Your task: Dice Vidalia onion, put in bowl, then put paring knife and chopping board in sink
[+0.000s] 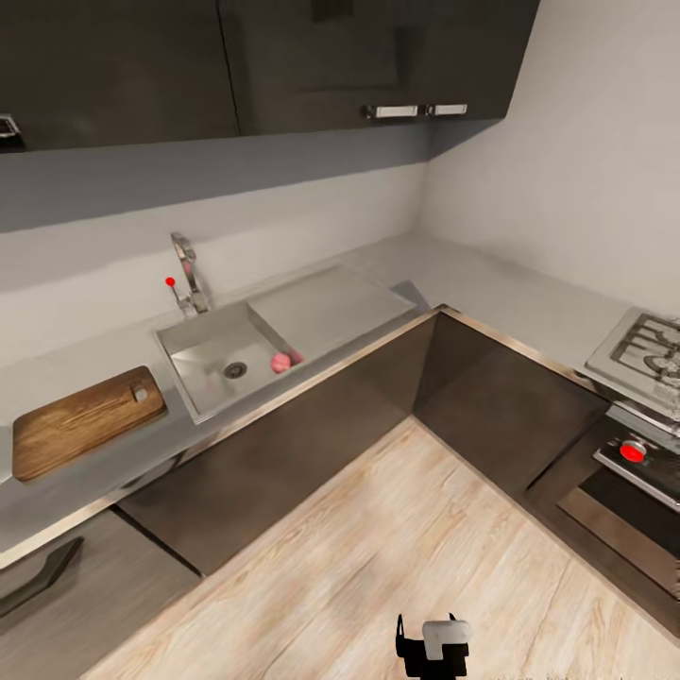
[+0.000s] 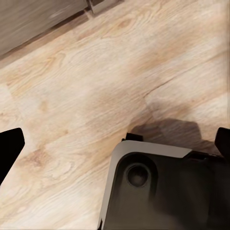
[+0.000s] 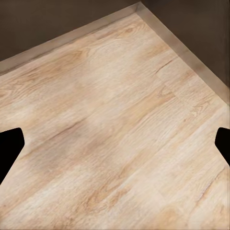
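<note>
Vidalia onion [image 1: 281,362] in sink [image 1: 203,340]; chopping board [image 1: 85,420] beside; hob [image 1: 647,354] well apart.

From the head camera we look down from high up into a kitchen corner, facing the counter [image 1: 85,477], with the sink [image 1: 212,354] and chopping board [image 1: 85,422] well below and ahead of us. The wooden floor [image 1: 406,548] spreads out nearer to us. Our left wrist camera points steeply down at that same floor [image 2: 96,81], close above our own dark base [image 2: 167,191]. Our right wrist camera also faces down at the floor [image 3: 115,134], near where the cabinet fronts [image 3: 57,19] meet in a corner. All three views share the pale floor.
</note>
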`<state>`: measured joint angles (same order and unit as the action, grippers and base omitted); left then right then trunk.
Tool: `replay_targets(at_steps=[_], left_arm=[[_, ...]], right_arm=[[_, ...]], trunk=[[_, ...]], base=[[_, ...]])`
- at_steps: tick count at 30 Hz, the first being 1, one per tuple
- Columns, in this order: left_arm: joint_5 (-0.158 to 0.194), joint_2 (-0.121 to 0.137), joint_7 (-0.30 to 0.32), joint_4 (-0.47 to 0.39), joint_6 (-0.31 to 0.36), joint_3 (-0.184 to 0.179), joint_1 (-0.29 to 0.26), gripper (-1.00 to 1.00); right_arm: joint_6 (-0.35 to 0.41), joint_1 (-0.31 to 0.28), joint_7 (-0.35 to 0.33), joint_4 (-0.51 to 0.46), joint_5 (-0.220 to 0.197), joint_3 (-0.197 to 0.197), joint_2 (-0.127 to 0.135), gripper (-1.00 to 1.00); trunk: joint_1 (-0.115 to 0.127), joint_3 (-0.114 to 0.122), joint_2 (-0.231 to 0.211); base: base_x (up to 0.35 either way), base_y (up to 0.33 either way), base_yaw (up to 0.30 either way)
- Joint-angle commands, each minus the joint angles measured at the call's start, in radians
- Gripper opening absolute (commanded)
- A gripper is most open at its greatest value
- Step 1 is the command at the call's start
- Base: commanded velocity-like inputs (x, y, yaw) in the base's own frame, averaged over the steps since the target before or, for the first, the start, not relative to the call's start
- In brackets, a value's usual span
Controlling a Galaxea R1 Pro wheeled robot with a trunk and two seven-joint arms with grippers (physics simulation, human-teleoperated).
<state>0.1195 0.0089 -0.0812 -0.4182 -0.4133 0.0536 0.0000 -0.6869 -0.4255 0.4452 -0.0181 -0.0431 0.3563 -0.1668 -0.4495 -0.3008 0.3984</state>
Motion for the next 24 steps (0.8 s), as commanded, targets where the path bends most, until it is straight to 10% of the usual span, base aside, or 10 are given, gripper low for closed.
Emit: replay_targets(at_steps=[1, 24], left_arm=[[0.009, 0.000, 0.000, -0.001, -0.002, -0.003, 0.000, 1.00], [0.009, 0.000, 0.002, -0.001, -0.002, -0.003, 0.000, 1.00]], right_arm=[[-0.002, -0.001, 0.006, 0.001, -0.004, 0.008, 0.000, 1.00], [-0.002, -0.001, 0.006, 0.001, -0.004, 0.009, 0.000, 1.00]], trunk=[[-0.001, 0.000, 0.002], [-0.001, 0.026, 0.002]], base=[[0.001, 0.001, -0.179], [0.036, 0.000, -0.173]])
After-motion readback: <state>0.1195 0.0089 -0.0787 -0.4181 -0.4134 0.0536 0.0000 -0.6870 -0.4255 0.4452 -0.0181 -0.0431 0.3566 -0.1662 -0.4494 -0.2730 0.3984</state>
